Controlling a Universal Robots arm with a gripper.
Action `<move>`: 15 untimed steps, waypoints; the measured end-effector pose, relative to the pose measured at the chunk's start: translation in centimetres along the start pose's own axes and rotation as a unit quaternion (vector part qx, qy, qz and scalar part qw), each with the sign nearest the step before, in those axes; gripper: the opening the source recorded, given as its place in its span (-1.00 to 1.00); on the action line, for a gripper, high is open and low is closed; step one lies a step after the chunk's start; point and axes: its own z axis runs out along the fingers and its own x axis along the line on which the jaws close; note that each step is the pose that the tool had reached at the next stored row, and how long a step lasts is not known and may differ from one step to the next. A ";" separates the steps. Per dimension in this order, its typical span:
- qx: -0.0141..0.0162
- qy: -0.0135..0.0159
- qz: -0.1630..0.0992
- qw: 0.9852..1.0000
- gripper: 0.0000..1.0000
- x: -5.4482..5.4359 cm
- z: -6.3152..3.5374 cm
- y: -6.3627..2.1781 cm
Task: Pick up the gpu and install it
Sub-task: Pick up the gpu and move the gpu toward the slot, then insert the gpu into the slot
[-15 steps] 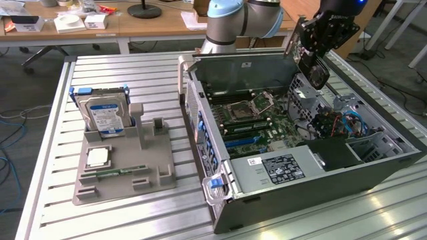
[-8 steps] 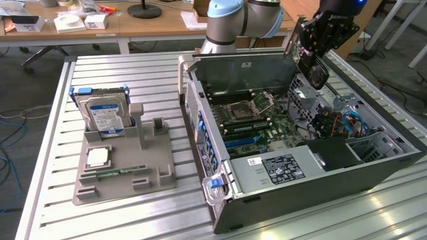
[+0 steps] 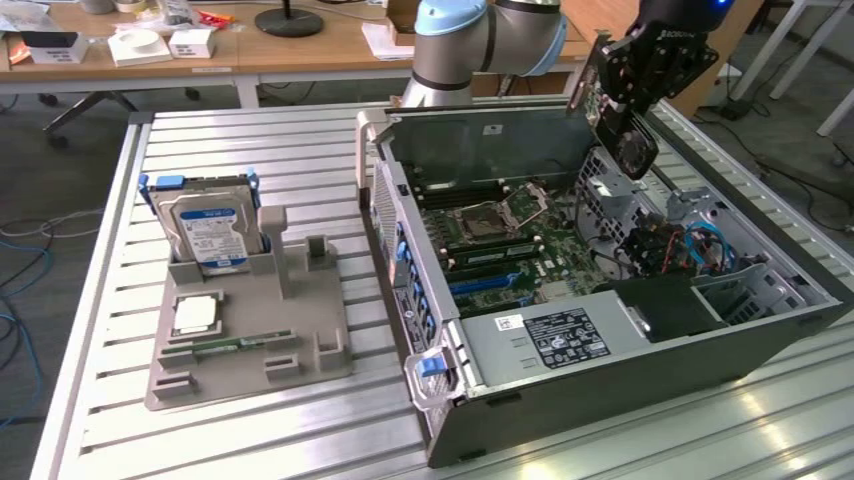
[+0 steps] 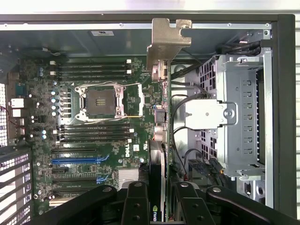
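The gripper [image 3: 627, 105] hangs over the open computer case [image 3: 627, 390], and the fingers [image 4: 136, 201] are clamped on the gpu [image 3: 630, 145], one each side of the slim dark card. In the wrist view the gpu [image 4: 157, 161] runs edge-on away from the gripper [image 4: 157, 199], its pale metal bracket [image 4: 168, 42] at the far end. Below it is the line where the green motherboard [image 4: 93, 131] meets the silver drive cage [image 4: 239, 117]. The card is up in the air above the case, not seated, and well apart from the blue slots [image 4: 79, 160]. The case lies on its side on the slatted table [image 3: 240, 140], towards the edge on the exterior view's right. Near the opposite edge a grey holder [image 3: 247, 345] carries a blue-labelled hard drive [image 3: 211, 232] standing upright.
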 end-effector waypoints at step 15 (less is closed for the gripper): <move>0.000 0.000 0.000 1.000 -0.48 0.5 -0.01 -0.02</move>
